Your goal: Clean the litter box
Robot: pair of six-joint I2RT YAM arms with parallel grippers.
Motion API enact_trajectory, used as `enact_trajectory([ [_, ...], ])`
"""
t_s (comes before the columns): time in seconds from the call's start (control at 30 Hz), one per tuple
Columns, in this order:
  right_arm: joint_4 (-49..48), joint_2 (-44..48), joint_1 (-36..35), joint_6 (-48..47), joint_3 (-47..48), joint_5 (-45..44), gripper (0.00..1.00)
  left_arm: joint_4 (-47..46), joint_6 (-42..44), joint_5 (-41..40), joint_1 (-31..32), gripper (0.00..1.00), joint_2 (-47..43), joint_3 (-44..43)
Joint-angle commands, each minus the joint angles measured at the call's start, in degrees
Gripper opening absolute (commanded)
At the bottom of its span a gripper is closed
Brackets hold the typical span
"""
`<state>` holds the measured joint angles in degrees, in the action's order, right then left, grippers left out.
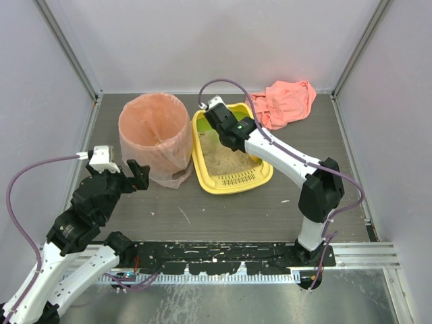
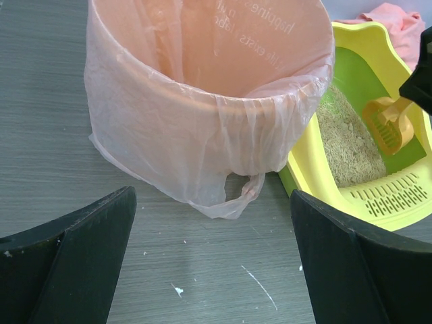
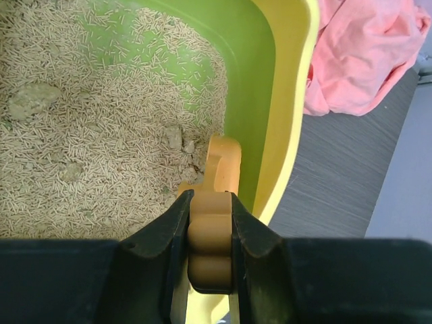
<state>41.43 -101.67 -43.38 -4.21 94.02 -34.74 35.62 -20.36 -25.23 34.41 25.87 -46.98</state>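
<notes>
Right wrist: my R gripper (image 3: 210, 200) pinches orange scoop (image 3: 223, 162) in litter box (image 3: 287, 94) (desk's far side); L gripper (image 2: 212, 263) spread.

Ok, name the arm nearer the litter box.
Right. The right fingers are over the litter box, shut on the orange scoop; the left fingers, open, are on the near side of the pink-lined bin.

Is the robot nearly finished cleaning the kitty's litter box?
Just starting. Done: the right gripper grips the orange scoop. In hand: the scoop is down in the litter box. Left: clumps lie in the litter, and the pink-bagged bin looks empty.
</notes>
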Motion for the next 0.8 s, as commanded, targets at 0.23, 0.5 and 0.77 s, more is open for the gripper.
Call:
enact_trajectory([
  [0.23, -7.4, 3.0, 6.4, 7.7, -2.4, 17.1, 0.01, -2.8, 0.3, -0.2, -0.2, 0.98, 0.1, -0.9],
  [0.5, -10.6, 8.2, 10.2, 11.3, -5.1, 30.6, 0.01, -3.0, 0.2, -0.2, -0.2, 0.98, 0.6, -0.8],
  [0.77, -15.3, 12.2, 14.9, 15.6, -10.7, 41.2, 0.01, -3.2, 0.2, 0.1, -0.2, 0.98, 1.3, -1.0],
])
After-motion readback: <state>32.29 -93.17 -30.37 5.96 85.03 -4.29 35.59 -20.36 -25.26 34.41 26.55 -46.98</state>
